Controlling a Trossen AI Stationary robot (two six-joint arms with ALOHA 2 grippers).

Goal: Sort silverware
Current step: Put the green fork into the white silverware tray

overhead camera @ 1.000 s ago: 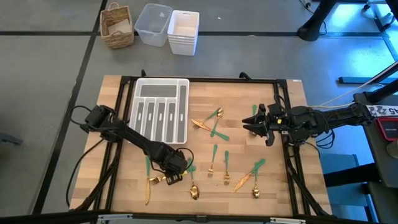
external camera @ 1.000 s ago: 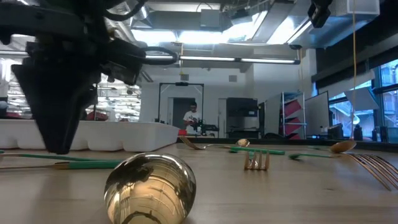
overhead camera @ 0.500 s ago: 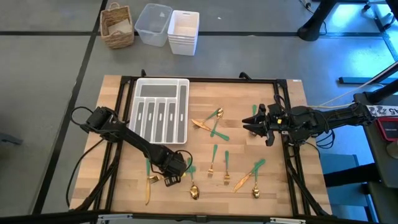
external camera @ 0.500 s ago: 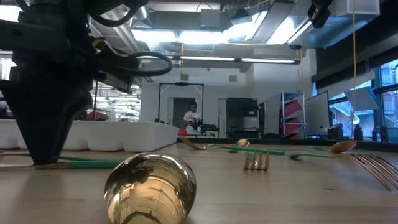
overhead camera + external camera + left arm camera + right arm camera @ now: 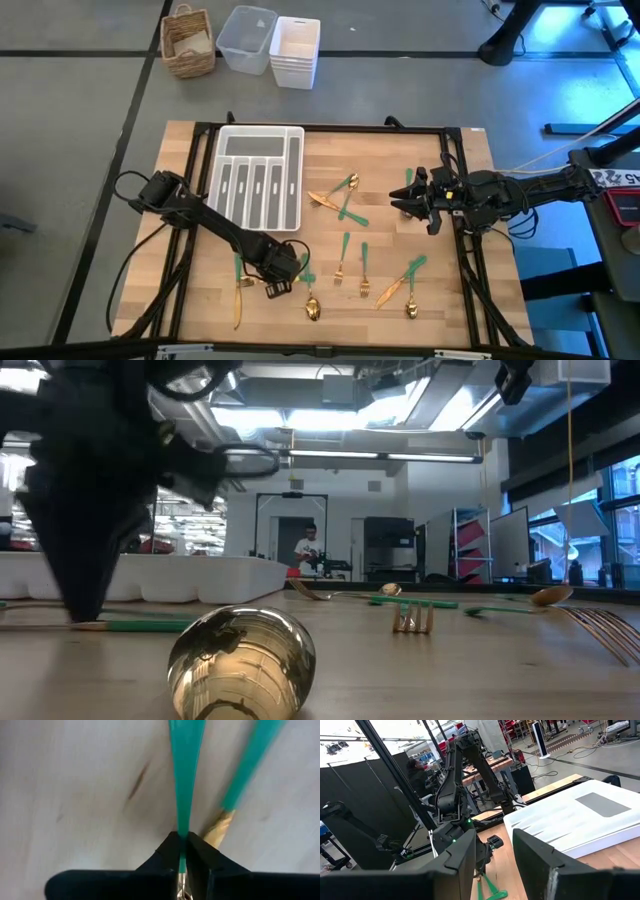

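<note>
The silverware lies scattered on the wooden table: gold heads with green handles, among them a spoon [image 5: 312, 305], forks [image 5: 340, 262] and a knife [image 5: 238, 300]. My left gripper [image 5: 275, 285] stands near the table's front left, shut on one green-handled piece [image 5: 185, 780] that lies on the wood. A second piece [image 5: 222, 822] lies beside it. My right gripper [image 5: 400, 203] hovers open over the table's right side with nothing between its fingers [image 5: 465, 860]. The white compartmented tray [image 5: 258, 178] rests flat at the far left. My left gripper pinches the slim green handle [image 5: 183, 832] between its two fingertips, close to where the handle meets the gold head. The fingers come from above, pointing down, and lie across the handle. The piece [image 5: 140, 625] lies flat on the table under the fingertips.
A wicker basket [image 5: 188, 42] and two plastic containers [image 5: 247, 38] [image 5: 295, 50] stand on the floor beyond the table's far edge. A black frame [image 5: 330, 128] runs around the tabletop. In the low view a person [image 5: 307, 550] stands far off in the room.
My left gripper has come down until its fingertips reach the tabletop at the green handle and has shut on the handle. The piece still lies on the table.
</note>
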